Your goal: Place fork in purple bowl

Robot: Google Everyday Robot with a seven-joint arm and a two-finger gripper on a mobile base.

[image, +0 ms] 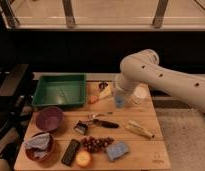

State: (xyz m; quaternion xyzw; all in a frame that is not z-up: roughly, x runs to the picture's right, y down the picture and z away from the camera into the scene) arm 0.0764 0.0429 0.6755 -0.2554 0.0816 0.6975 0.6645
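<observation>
The fork (98,116), slim and silvery, lies flat near the middle of the wooden table, just above a black-handled utensil (105,124). Left of them the purple bowl (49,118) stands upright with nothing visible in it. My white arm reaches in from the right and bends down. Its gripper (120,103) hangs open over the table's back middle, up and to the right of the fork, holding nothing and well away from the bowl.
A green tray (60,91) sits at the back left. A reddish-brown bowl with a grey cloth (39,145) is at the front left. A black device (71,152), an orange (83,158), grapes (96,143), a blue sponge (117,150) and a yellow item (140,130) lie along the front.
</observation>
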